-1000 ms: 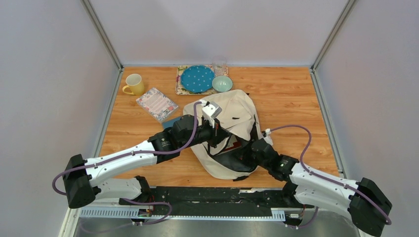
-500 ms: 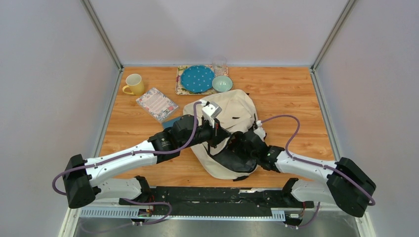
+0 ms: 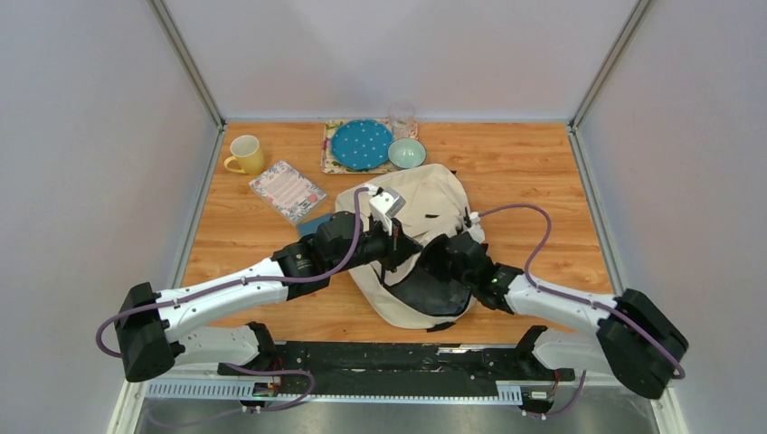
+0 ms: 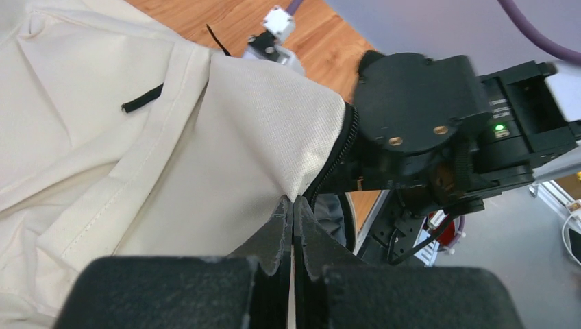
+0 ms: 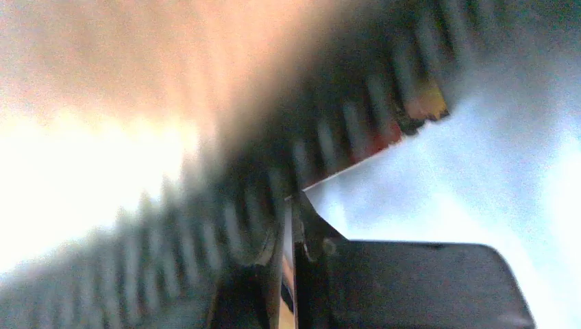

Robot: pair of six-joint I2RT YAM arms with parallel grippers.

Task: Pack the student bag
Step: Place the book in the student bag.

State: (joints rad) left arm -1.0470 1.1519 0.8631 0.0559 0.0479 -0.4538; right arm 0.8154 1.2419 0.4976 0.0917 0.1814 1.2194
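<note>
The student bag point(image 3: 427, 203) is a large cream backpack lying mid-table, its dark-lined opening facing me. My left gripper point(image 3: 399, 254) is shut on the cream flap's edge beside the zipper and holds it up; the left wrist view shows the fingertips point(image 4: 293, 203) pinching the fabric point(image 4: 137, 137). My right gripper point(image 3: 434, 266) is down in the opening. In the right wrist view it point(image 5: 291, 205) is shut on the edge of a thin, flat, pale item point(image 5: 445, 178), with blurred zipper teeth point(image 5: 274, 178) very close. The item is hidden in the top view.
A floral notebook point(image 3: 287, 190) and a blue flat item point(image 3: 312, 222) lie left of the bag. A yellow mug point(image 3: 244, 154) stands at far left. A blue dotted plate point(image 3: 362, 143), green bowl point(image 3: 407, 152) and glass point(image 3: 402, 119) stand behind the bag.
My right arm has swung left and forward, carrying its gripper into the bag's opening. My left gripper has kept its hold on the flap.
</note>
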